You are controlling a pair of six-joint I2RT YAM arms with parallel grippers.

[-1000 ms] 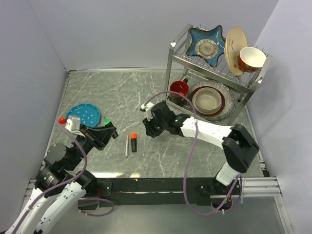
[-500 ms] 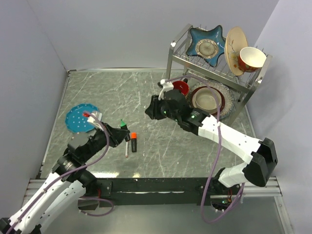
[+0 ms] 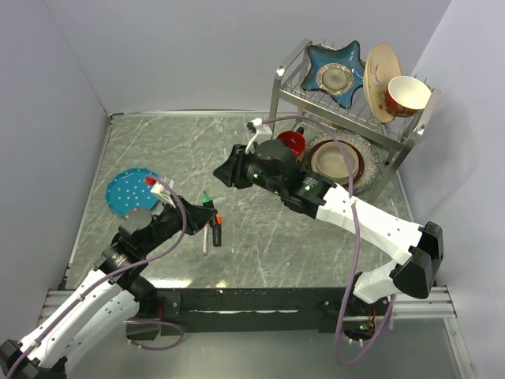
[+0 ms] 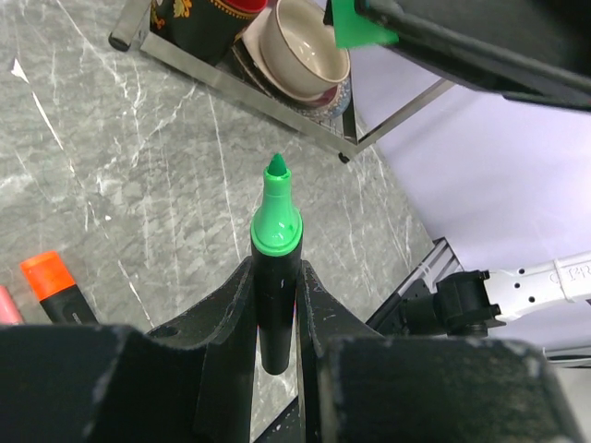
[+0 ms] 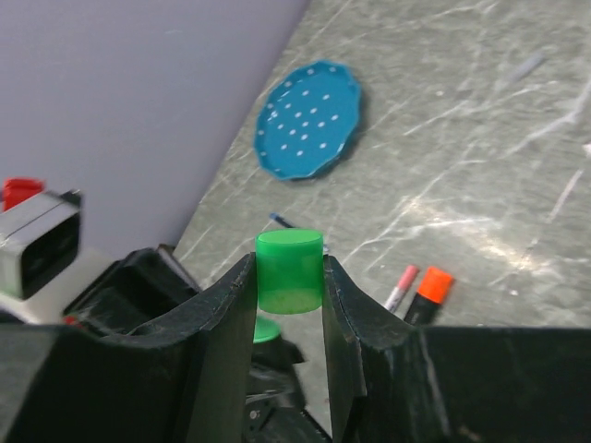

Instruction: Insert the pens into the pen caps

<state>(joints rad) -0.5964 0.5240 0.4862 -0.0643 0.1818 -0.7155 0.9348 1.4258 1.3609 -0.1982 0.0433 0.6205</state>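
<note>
Left gripper (image 4: 276, 300) clamps the green marker (image 4: 277, 235) by its barrel, tip free so a cap can go on. The orange marker (image 3: 216, 234) and thin pen (image 3: 205, 237) lie on the table just beside it. Right gripper (image 5: 289, 281) pinches the green cap (image 5: 289, 268) by its sides, raised and facing the left arm. Looks like pre-mate alignment, parts apart.

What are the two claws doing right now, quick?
Left gripper: closed on the green-tipped marker.
Right gripper: closed on the green cap.
</note>
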